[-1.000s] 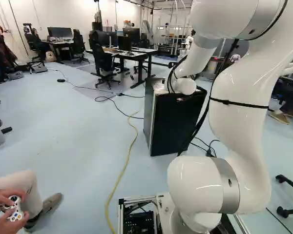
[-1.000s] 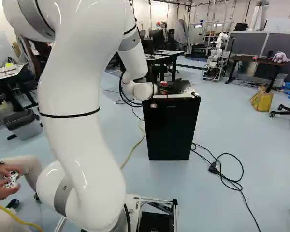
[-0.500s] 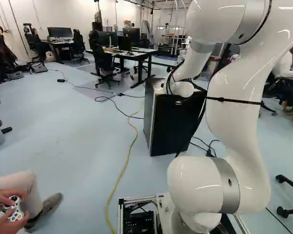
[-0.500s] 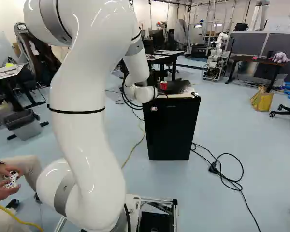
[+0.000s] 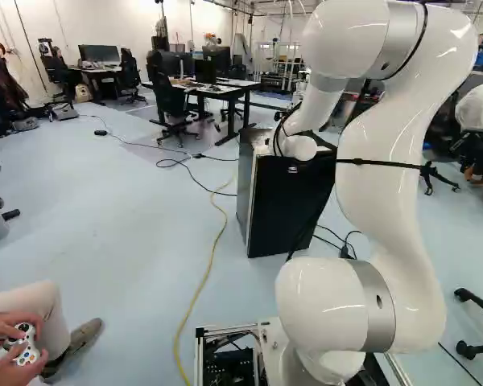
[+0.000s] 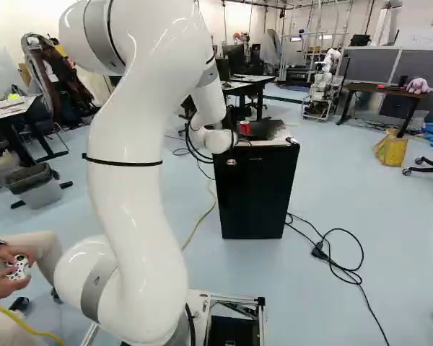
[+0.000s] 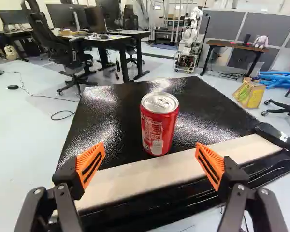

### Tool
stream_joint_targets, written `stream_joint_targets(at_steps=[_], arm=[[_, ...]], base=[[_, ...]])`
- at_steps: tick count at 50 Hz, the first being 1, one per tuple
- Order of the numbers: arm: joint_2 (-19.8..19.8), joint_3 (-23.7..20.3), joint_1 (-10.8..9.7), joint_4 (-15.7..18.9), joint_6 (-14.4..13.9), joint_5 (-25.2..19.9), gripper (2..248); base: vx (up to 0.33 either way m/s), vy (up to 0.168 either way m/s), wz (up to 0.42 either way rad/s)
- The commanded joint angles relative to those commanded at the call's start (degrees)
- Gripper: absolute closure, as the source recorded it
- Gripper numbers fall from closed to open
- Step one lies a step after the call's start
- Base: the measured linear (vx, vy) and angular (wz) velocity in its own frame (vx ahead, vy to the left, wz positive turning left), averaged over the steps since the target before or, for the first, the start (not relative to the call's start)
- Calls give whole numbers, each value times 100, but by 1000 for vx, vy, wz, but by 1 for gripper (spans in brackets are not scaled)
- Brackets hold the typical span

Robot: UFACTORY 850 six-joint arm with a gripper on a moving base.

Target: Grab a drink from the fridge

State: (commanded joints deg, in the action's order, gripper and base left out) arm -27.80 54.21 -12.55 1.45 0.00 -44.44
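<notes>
"Drink can [image 7: 157,128] in sight? Where has it been set?"

"Upright, on the black top of the fridge [image 6: 256,202]. It is red, with a silver lid, and its base is seen just beyond the pale strip [image 7: 183,166] that is laid along the front edge."

"And the gripper [image 7: 151,150]? How are its fingers held?"

"Spread wide. The can is framed ahead of the gap, and it is touched by neither of the orange pads [image 7: 91,163]."

"How is the white arm [image 5: 386,201] posed?"

"Bent high and reached forward, with its wrist [image 6: 216,140] brought near the top of the fridge. The left part of the fridge's top is partly covered by the wrist in the right base view."

"What is to be noted on the floor?"

"A yellow cable [image 5: 225,215] is run to the left of the fridge in the left base view; a black plug [image 6: 318,251] is left to its right in the right base view. Farther back, another robot [image 6: 322,86] is seen near a desk [image 6: 379,90]."
</notes>
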Motion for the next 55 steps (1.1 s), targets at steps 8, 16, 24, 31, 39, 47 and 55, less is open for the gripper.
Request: stream_joint_targets(at_steps=[8, 16, 24, 31, 39, 47, 55], arm=[[-94, 122, -7, 0, 0, -50, 3], [-187, 243, -29, 0, 0, -119, 3], [-276, 361, -48, 0, 0, -194, 3], [-336, 440, -46, 0, 0, -246, 3], [-372, 488, -43, 0, 0, -259, 3], [-378, 495, -43, 0, 0, -259, 3], [-378, 495, -43, 0, 0, -259, 65]], base=[[0, 0, 0], [0, 0, 0], [0, 0, 0], [0, 0, 0], [0, 0, 0], [0, 0, 0], [0, 0, 0]])
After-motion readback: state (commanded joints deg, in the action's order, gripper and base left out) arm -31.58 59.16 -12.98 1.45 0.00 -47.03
